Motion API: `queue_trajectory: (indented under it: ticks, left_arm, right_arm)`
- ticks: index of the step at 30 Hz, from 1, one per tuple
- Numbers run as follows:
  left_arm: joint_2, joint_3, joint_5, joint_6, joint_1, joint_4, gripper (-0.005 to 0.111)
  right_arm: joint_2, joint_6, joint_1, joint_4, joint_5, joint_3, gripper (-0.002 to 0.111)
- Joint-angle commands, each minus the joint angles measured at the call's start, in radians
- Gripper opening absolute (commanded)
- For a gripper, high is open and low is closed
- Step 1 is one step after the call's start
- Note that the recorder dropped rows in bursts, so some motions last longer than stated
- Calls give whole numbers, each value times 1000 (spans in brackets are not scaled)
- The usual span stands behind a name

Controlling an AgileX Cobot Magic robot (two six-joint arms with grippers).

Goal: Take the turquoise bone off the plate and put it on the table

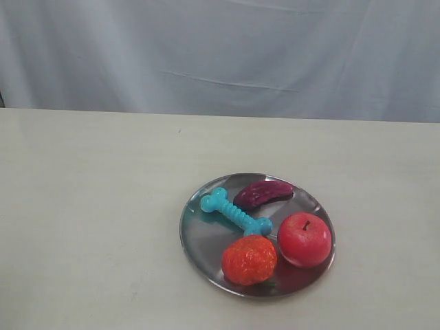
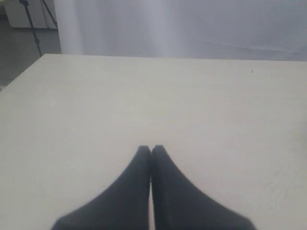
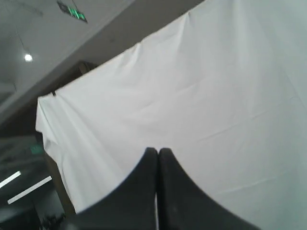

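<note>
The turquoise bone [image 1: 236, 212] lies on the plate [image 1: 199, 239], its long axis slanting from the plate's far-left rim toward the apple [image 1: 304, 238]. The left gripper [image 2: 151, 149] and right gripper [image 3: 157, 151] are both closed, away from the plate; the right arm seems nearer.

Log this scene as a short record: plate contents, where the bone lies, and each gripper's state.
plate: silver, on the table
on plate: turquoise bone, purple fruit, red apple, orange-red fruit
bone position: flat, between purple fruit and orange-red fruit
left gripper: shut, empty, facing table
right gripper: shut, empty, facing white curtain
</note>
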Motion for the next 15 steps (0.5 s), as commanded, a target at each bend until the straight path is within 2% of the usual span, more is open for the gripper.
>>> queue_trajectory:
  ticks: [1,4,11,12,15]
  left_arm:
    - [-1,3,-5,-4,-8,-1,0]
    - [-1,3,-5,-4,-8,-1,0]
    - [-1,3,-5,-4,-8,-1,0]
    - [-1,3,-5,-4,-8,-1,0]
    - [-1,3,-5,-4,-8,-1,0]
  right_arm:
    - [239,44,81,-221,221,-242,-1]
    - [412,3,207,-260,399,-398,-1]
    - [774,-299,521,-259,744,-721,-1]
    - [878,-367,582,-250,894,-826,-1]
    - [1023,-480,612,-229,1048,-949,-1]
